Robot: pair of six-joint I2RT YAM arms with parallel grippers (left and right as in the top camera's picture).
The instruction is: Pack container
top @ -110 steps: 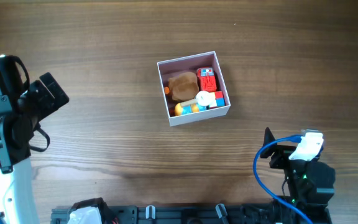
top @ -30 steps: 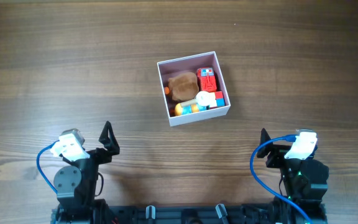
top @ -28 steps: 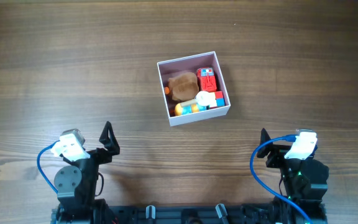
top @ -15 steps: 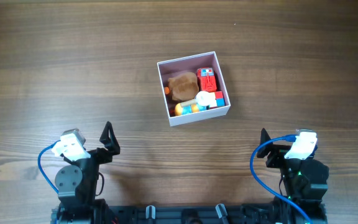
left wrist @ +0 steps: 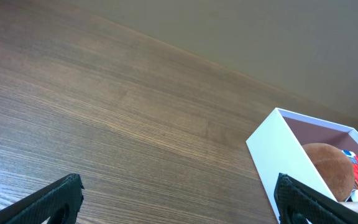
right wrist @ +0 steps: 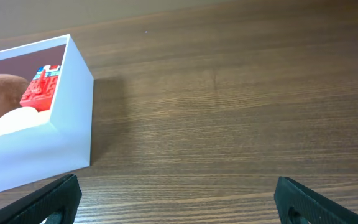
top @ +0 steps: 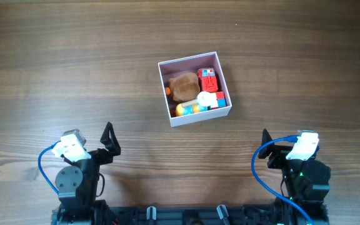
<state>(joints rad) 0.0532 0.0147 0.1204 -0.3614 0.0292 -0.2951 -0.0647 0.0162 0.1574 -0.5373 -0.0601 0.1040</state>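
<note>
The container (top: 194,112) is a square white box with a pink inside, standing at the table's middle. It holds a brown plush toy (top: 183,86), a red block (top: 208,80) and small white, blue and orange toys (top: 200,104). My left gripper (top: 109,141) is open and empty at the front left, well short of the box. My right gripper (top: 266,147) is open and empty at the front right. In the left wrist view the gripper (left wrist: 179,202) faces bare wood, with the box (left wrist: 284,152) at the right. In the right wrist view the gripper (right wrist: 179,202) has the box (right wrist: 48,149) at the left.
The wooden table (top: 74,62) runs all round the box. A black rail (top: 180,215) lies along the front edge between the two arm bases. Blue cables (top: 261,175) loop beside each wrist.
The left arm has come down from a raised spot at the far left to the front left. Over the last second nothing has moved.
</note>
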